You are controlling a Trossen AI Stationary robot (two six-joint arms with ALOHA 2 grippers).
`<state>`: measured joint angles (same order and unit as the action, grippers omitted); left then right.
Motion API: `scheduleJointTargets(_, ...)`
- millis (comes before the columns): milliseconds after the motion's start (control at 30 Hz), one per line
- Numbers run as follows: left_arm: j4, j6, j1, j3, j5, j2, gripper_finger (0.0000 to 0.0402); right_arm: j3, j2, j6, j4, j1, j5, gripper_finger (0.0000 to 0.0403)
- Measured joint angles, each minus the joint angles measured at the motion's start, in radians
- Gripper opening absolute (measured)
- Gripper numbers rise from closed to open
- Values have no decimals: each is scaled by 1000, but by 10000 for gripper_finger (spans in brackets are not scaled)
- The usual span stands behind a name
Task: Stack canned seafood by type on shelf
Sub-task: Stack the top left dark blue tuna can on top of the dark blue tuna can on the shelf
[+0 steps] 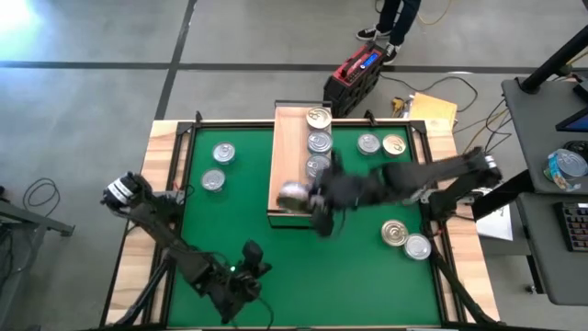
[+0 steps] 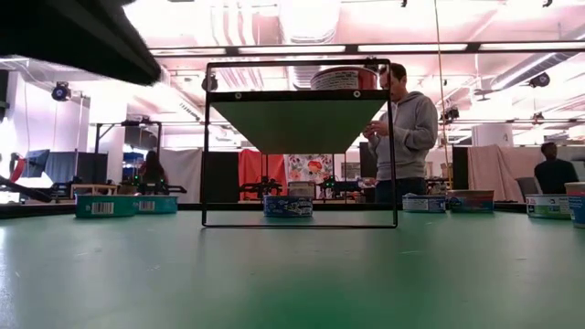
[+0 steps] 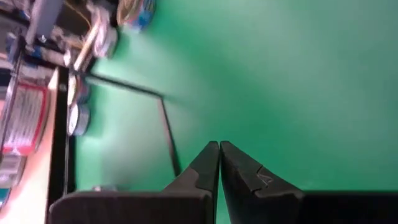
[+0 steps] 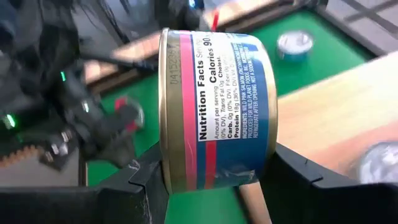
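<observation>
High view: right gripper [image 1: 308,198] reaches in from the right, clamped on a can [image 1: 294,195] over the near end of the shelf [image 1: 287,165]. Three tins, the farthest gold-lidded and the other two silver-lidded, already sit in a row along the shelf's right side, far to middle. Left gripper [image 1: 250,262] is moving at the near edge of the green mat [image 1: 239,221], fingers together, holding nothing. Loose tins: two on the mat's left [image 1: 218,165], two just right of the shelf's far end [image 1: 379,144], one of them gold-lidded, and two at near right [image 1: 405,239].

Low view: shelf frame [image 2: 300,155] stands mid-table, with one red-banded can [image 2: 345,78] visible on top. More tins sit on the mat at left [image 2: 123,205] and right [image 2: 448,202]. A person [image 2: 402,137] stands behind, off the table.

Left wrist view: own fingers [image 3: 219,168] pressed shut over bare mat.

Right wrist view: fingers [image 4: 295,165] grip the held can [image 4: 214,112] by its flat faces; it lies on its side with the blue and red label showing, over the shelf edge. Another tin [image 4: 295,45] lies on the mat beyond.

Step advice: probably rotate the can flat before release, check its label against the tins already up there, centre it on a matching one, lower until contact, then open. Releasing while tilted risks it rolling off the near end.
</observation>
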<state>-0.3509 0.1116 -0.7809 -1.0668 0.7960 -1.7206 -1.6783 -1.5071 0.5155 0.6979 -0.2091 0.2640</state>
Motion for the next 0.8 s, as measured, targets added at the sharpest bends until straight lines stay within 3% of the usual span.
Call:
scheduleJointTargets(233,-110,12,116,0,-10,45,0,248,191,-59,-225,313,-284,187)
scheduleJointTargets(433,-130,12,160,0,-21,94,0,409,265,29,-400,595,-601,187)
scheduleJointTargets(567,-129,-57,161,0,-20,130,0,485,271,105,-450,736,-704,187)
scheduleJointTargets(733,-160,-159,158,0,-16,158,0,551,273,146,-515,827,-795,187)
scheduleJointTargets(800,-187,-170,158,0,37,162,0,576,272,142,-568,862,-857,187)
